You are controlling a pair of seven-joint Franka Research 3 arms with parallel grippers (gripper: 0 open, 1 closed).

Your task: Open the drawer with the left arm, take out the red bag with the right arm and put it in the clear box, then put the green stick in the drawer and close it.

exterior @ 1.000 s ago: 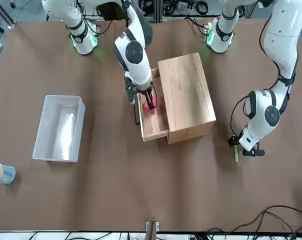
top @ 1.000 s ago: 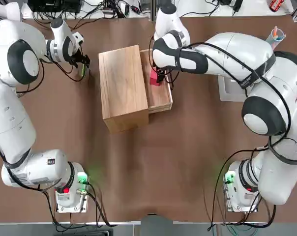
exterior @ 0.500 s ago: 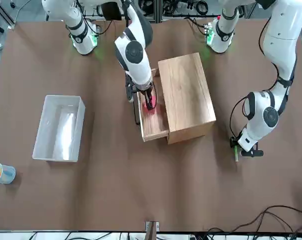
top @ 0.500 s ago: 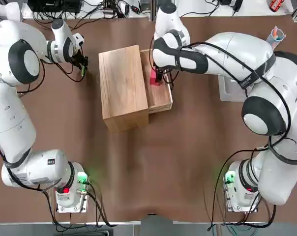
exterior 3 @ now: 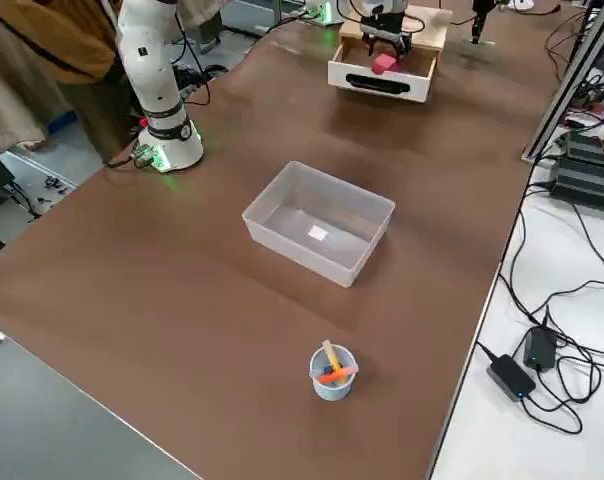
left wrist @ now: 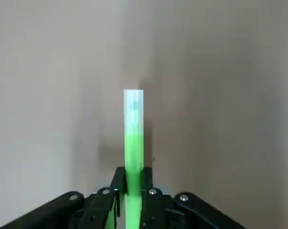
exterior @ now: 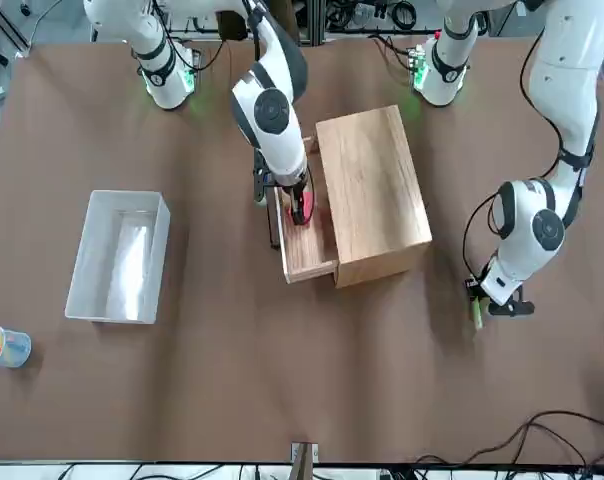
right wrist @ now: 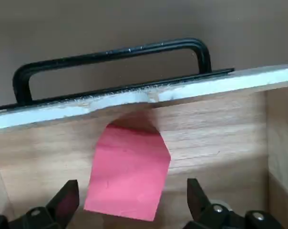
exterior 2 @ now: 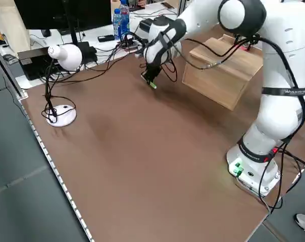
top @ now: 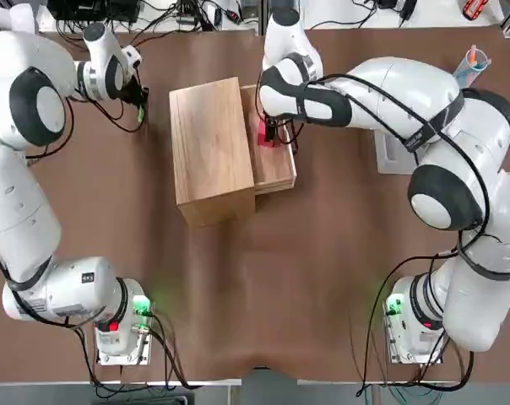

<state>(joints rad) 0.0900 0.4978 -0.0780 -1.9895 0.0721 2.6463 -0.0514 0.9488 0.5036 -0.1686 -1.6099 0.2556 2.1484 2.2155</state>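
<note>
L end effector (left wrist: 133, 186) is now clenching green stick (left wrist: 133, 176). R end effector (right wrist: 133, 202), fingers spread, is hovering over red bag (right wrist: 129, 171) in drawer (right wrist: 215, 129), nearing pickup.

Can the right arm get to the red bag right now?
Probably yes: the right gripper hangs open over the pulled-out drawer, its fingers either side of the red bag, and nothing shows in between.

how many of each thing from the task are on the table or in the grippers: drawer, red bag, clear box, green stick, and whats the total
drawer: 1, open
red bag: 1, in the drawer
clear box: 1
green stick: 1, in the left gripper
total: 4
</note>
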